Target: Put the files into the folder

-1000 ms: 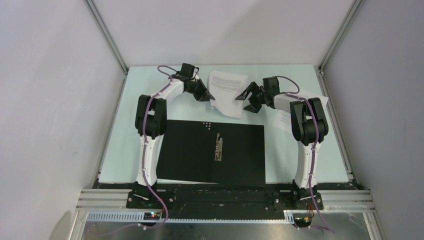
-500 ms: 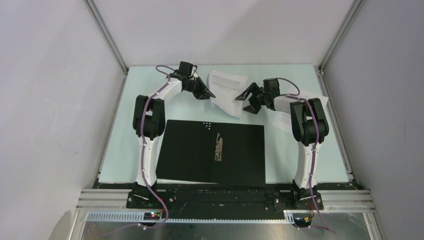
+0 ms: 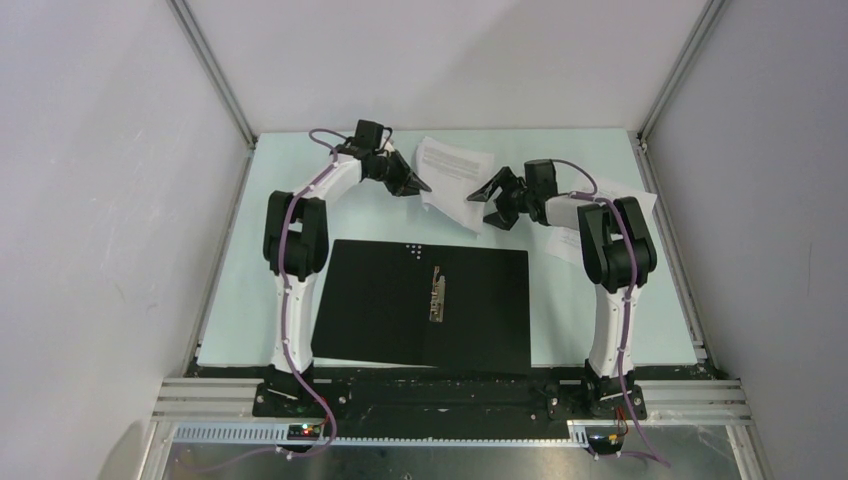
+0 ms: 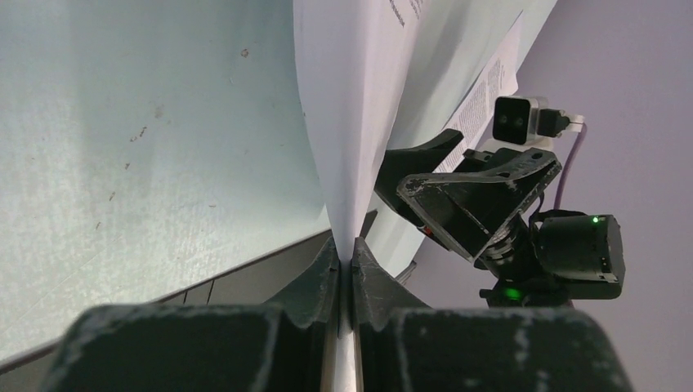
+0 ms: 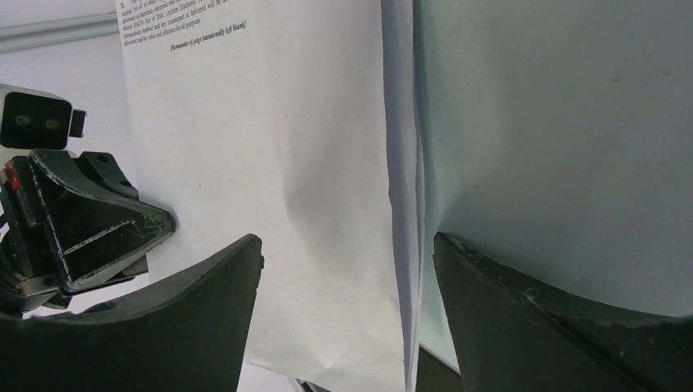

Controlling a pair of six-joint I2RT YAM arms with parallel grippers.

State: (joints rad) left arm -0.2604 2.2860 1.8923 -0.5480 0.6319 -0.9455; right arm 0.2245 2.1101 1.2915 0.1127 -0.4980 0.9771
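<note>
one sheet [image 3: 455, 172] bowed up, left hand [image 4: 345, 255] clamped on its edge, right hand [image 5: 347, 239] spread astride the opposite edge, likely to steady it toward the folder [image 3: 380, 310].

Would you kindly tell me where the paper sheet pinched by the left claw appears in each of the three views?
Top external: the sheet is at the table's far middle, between left claw and right claw.
Left wrist: it rises from bottom centre to the top edge.
Right wrist: it fills the middle, top to bottom.
Shared landmark: the left claw, shut on the sheet's edge.
</note>
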